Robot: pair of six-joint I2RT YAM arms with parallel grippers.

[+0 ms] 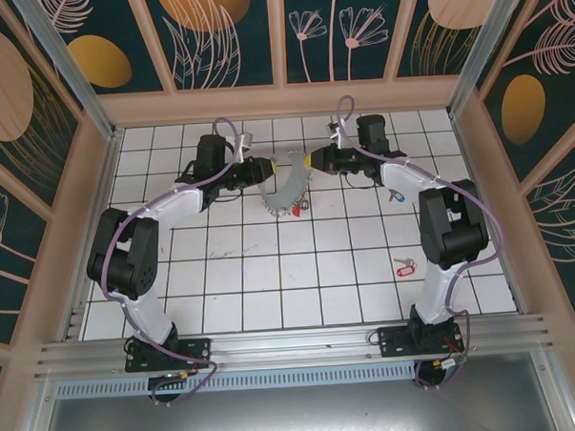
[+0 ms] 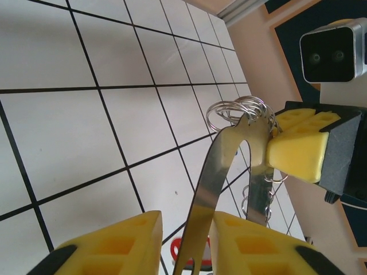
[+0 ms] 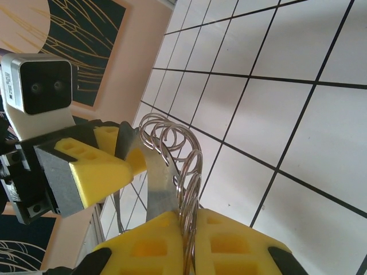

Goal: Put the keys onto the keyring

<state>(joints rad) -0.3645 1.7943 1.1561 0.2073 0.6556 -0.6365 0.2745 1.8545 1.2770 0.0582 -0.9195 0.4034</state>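
The keyring [image 1: 288, 184] is held up over the far middle of the worktop [image 1: 242, 275], caught from two sides. The left fingers [image 2: 123, 243] are narrow and close on its flat metal band. The right fingers [image 3: 229, 243] are pressed together on its wire loops. A red-tagged key [image 1: 404, 266] lies near the worktop's right edge.

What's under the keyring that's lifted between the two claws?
White tiled table, and a red tag dangling below the keyring. The keyring itself covers part of the tag, so any key on it cannot be seen.
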